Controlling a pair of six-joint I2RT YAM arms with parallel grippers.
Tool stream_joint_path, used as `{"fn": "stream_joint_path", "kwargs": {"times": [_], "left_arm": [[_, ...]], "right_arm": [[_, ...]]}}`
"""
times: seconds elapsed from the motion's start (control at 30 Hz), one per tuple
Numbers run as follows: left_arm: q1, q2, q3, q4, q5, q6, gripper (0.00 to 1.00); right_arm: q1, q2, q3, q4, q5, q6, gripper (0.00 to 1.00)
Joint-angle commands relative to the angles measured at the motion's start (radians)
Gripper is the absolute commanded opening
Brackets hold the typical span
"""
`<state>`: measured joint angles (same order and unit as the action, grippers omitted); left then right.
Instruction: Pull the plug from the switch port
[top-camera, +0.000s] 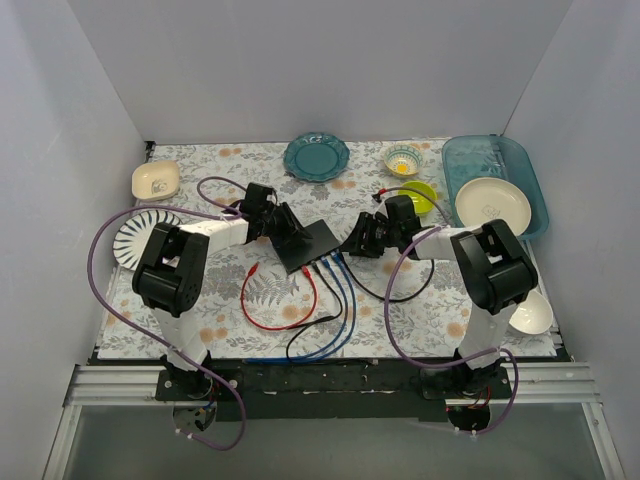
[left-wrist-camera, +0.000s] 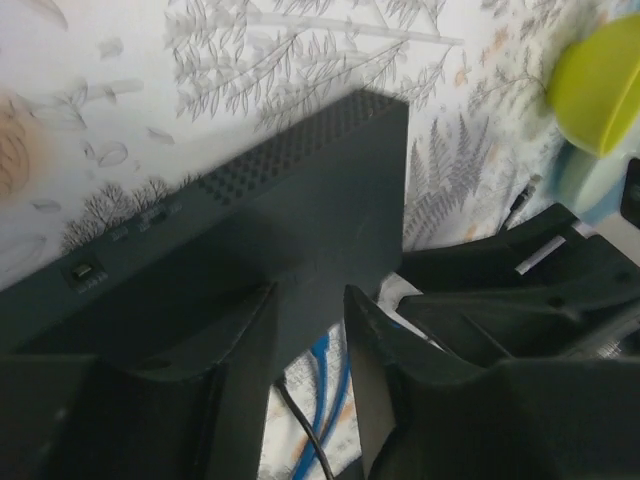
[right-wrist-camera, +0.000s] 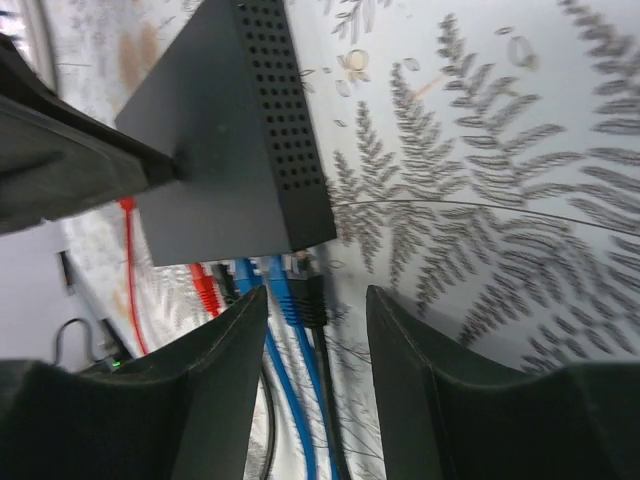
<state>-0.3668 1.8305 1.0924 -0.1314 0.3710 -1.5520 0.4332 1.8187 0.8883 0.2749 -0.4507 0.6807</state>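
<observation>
The switch (top-camera: 308, 244) is under the partly open left hand (top-camera: 292, 237); blue cables (top-camera: 345, 300) and a green bowl (top-camera: 418, 196) flank the open right hand (top-camera: 352, 243).

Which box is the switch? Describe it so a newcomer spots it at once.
Find the floral tablecloth, then look at its middle, between the two grippers. The switch is the flat matte-black rectangle there, below the teal plate. It alone has blue cables plugged along its near edge.
</observation>
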Motion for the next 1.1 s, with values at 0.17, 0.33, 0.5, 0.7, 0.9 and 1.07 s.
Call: {"fn": "stream_joint_path", "kwargs": {"times": [0.17,0.33,0.5,0.7,0.9,1.07], "left_arm": [[-0.001,0.022,-0.046,-0.023,0.037,0.001,0.27],[-0.001,0.038,-0.035,-0.046,0.029,0.020,0.25],[0.000,0.052,-0.039,-0.051,0.031,0.027,0.24],[0.000,0.053,-0.037,-0.056,0.031,0.036,0.24],[0.000,0.056,-0.038,-0.057,0.036,0.043,0.24],[0.000,0.052,-0.043,-0.057,0.037,0.047,0.24]], "right_arm": [[-0.004,0.065,-0.023,0.147,-0.083,0.059,0.52],[-0.002,0.108,-0.005,0.170,-0.089,0.086,0.51],[-0.004,0.132,-0.008,0.188,-0.092,0.100,0.46],[-0.002,0.143,-0.037,0.227,-0.088,0.125,0.38],[-0.005,0.165,-0.034,0.248,-0.094,0.148,0.29],[-0.011,0.177,-0.034,0.256,-0.098,0.152,0.26]]}}
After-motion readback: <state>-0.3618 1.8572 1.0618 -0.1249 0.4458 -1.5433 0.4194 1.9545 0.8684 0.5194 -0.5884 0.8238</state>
